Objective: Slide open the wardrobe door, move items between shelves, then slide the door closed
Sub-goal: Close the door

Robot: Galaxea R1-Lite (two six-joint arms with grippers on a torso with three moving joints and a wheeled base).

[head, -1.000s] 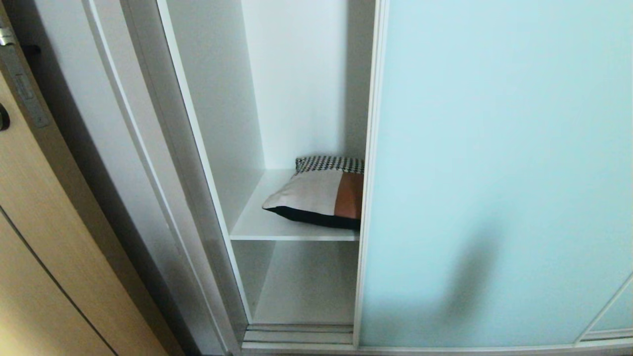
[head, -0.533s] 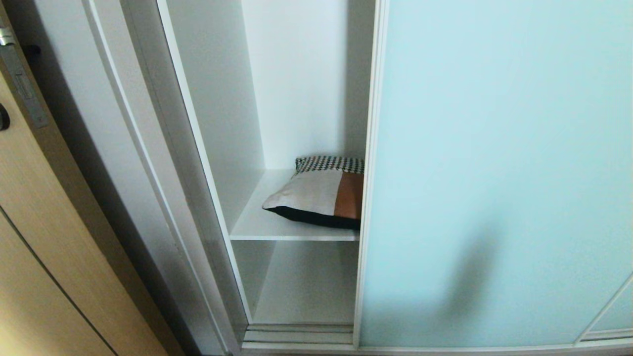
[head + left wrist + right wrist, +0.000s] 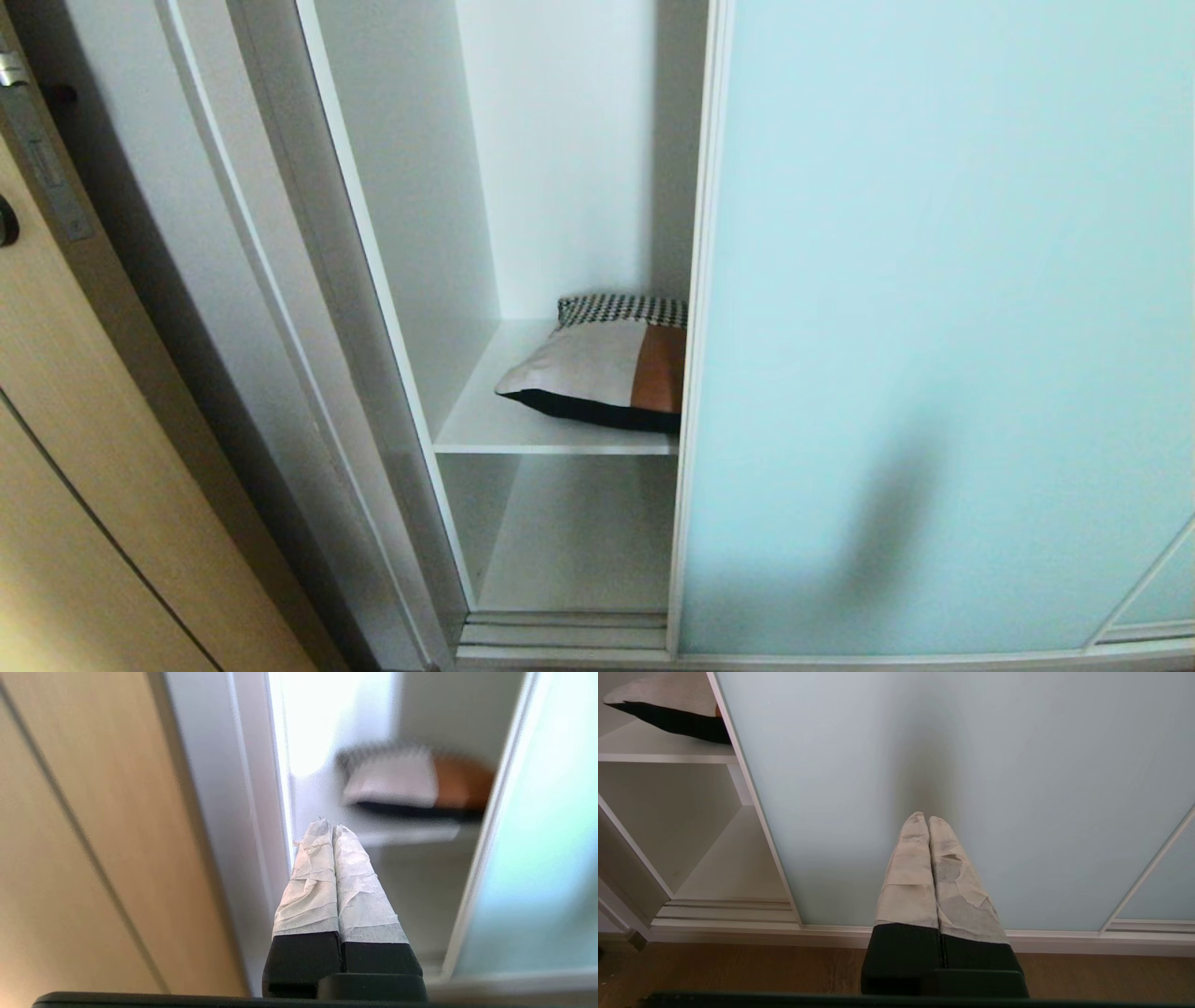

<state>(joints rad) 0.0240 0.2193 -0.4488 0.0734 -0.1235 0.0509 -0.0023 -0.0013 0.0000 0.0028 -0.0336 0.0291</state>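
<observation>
Because the sliding door (image 3: pixel 934 327) covers only the right part of the wardrobe, we see an open gap on the left, and in this gap the cushion (image 3: pixel 602 369) lies flat on the upper shelf (image 3: pixel 476 429). Its right end goes behind the frame edge of the door, so part of it is hidden from us. Its long side seems to run left to right along the shelf, though the hidden part makes this uncertain. Below it the lower shelf (image 3: pixel 569 551) has nothing on it that we can see.

Neither arm shows in the head view. In the left wrist view, our left gripper (image 3: pixel 326 828) has its two taped fingers (image 3: pixel 310 877) pressed together and holds nothing. It points toward the gap, near the white side post of the wardrobe, and the cushion (image 3: pixel 392 781) lies ahead of it and above the tips, a little to the door side. In the right wrist view, our right gripper (image 3: pixel 923 820) is closed and empty as well, well above the wooden floor (image 3: pixel 738 970), facing the glass of the door (image 3: pixel 971 765).

We judge that the left arm is the nearer one to the cushion, since it points toward the gap while the right gripper faces the door. The left fingers must open before any grasp.
</observation>
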